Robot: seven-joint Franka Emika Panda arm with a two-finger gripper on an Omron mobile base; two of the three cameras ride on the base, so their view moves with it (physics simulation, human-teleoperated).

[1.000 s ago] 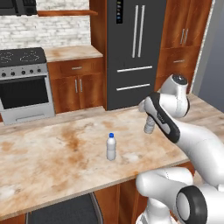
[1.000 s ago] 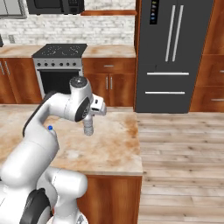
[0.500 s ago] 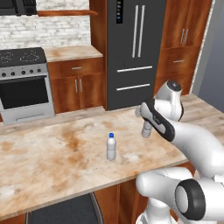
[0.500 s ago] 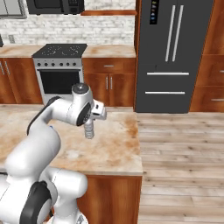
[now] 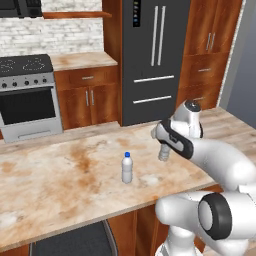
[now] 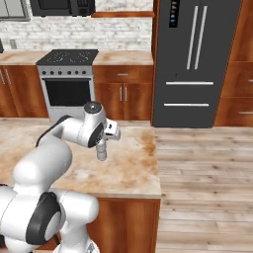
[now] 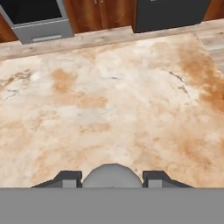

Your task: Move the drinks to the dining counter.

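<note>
a: the drinks, where are they?

b: the blue-capped bottle (image 5: 127, 168) stands upright on the dining counter (image 5: 60, 185), in the middle of the left base view. the second bottle (image 5: 164, 152) hangs under the gripper (image 5: 164, 150), right of centre, its base at the marble or just above it; i cannot tell which.

a: and the gripper?

b: its two dark fingertips (image 7: 68, 178) pinch that bottle, which shows as a grey rounded shape (image 7: 112, 175) between them at the bottom of the hand view. the cap is hidden, so i cannot tell its colour.

a: describe the surface and the room.

b: beige marble with rust-brown stains. beyond it, a wood plank floor (image 6: 207, 163), a dark fridge (image 5: 152, 55), a steel stove (image 5: 27, 95) at the left, wooden cabinets (image 5: 87, 97), a white brick wall (image 5: 50, 35).

a: what differs between views?

b: in the right base view the held bottle (image 6: 102, 150) sits under the gripper (image 6: 102, 147) at the centre left, with a microwave (image 6: 62, 7) at the top. the left base view shows both bottles well apart.
</note>
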